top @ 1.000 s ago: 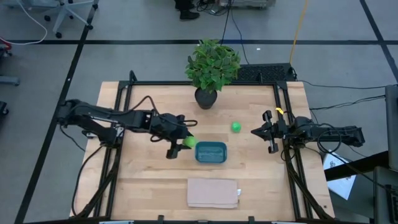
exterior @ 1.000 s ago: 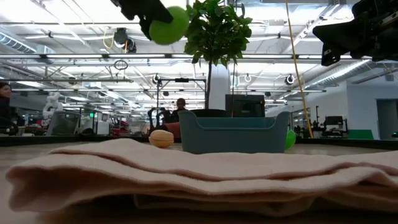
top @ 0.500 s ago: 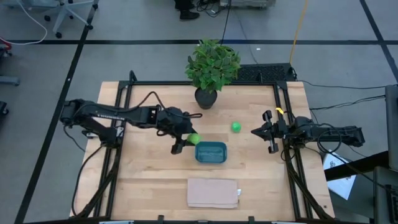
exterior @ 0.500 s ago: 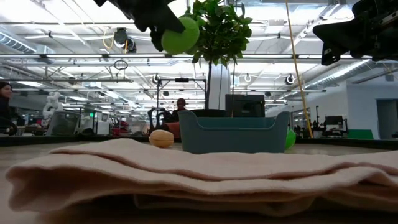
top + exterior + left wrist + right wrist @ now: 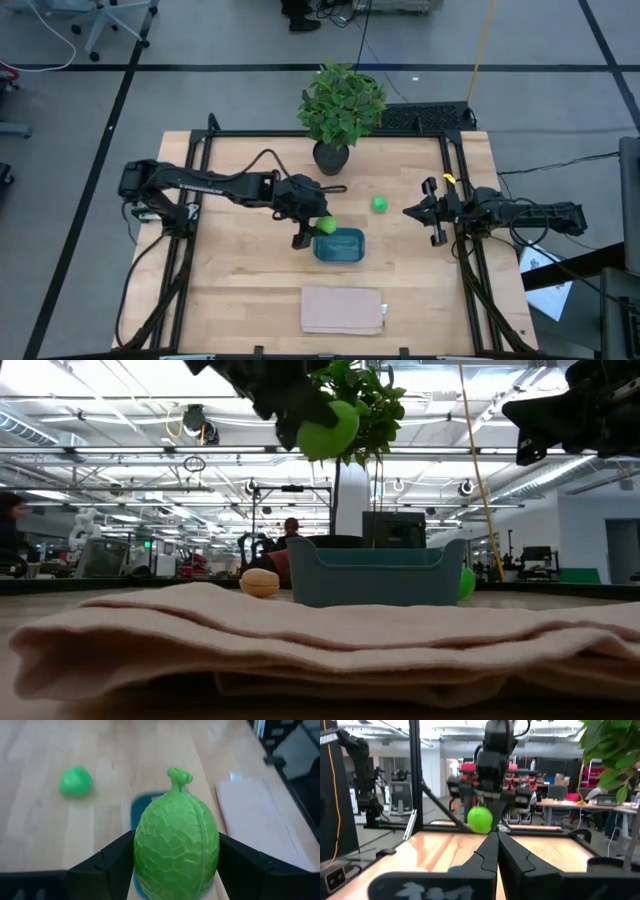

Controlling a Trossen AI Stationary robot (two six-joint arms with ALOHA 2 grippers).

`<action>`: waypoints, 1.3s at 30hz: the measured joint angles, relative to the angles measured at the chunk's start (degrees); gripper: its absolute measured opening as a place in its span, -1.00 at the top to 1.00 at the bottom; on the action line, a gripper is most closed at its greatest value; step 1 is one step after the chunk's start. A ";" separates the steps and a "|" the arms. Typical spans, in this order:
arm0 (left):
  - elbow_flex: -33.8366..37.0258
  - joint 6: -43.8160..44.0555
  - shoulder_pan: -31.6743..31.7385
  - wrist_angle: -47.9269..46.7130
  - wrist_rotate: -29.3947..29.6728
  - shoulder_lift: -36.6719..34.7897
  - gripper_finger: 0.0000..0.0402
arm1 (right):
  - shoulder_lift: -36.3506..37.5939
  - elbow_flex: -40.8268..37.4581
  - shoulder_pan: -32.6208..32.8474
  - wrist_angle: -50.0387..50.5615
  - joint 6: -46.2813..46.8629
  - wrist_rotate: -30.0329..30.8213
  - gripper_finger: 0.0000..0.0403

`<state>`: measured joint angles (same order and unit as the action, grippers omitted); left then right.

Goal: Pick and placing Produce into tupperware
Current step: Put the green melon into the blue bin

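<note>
Your left end effector (image 5: 314, 228) had the yellow-green fruit (image 5: 176, 851) clamped between its fingers (image 5: 107, 865), stem pointing away from the wrist. It hung in the air over the far-left edge of the teal tupperware (image 5: 340, 245), which sat on the worktop (image 5: 240, 290) just beneath it. The green ball (image 5: 380, 204) lay beyond the tupperware, toward your right end effector (image 5: 430, 218), which waited at the worktop's right side with its fingers pressed together on nothing. The tan egg-like piece (image 5: 260, 582) rested on the worktop left of the tupperware in the low view.
</note>
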<state>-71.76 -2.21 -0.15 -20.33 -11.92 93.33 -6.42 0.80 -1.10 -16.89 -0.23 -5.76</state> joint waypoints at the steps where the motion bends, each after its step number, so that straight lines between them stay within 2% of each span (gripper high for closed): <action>1: -0.95 -0.04 -0.19 -0.78 0.47 0.94 -0.20 | -0.10 0.02 0.00 0.36 0.00 0.00 1.00; 8: -7.39 -0.35 -1.69 -4.78 4.44 8.60 -0.20 | -0.83 0.02 0.00 0.27 0.00 0.00 1.00; 15: -10.10 -2.11 -3.12 -6.72 5.19 14.28 -0.20 | -1.22 0.02 0.02 0.59 0.00 -0.02 1.00; 26: -10.39 1.70 -5.07 -5.68 12.22 16.88 -0.20 | -1.57 0.02 0.00 0.09 0.00 -0.02 1.00; 39: -10.29 2.23 -7.51 -4.01 15.02 19.38 -0.20 | -1.59 0.02 0.00 0.02 0.00 -0.02 1.00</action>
<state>-82.05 0.02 -7.66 -24.34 3.11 112.71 -8.01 0.82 -1.10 -16.86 -0.23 -5.78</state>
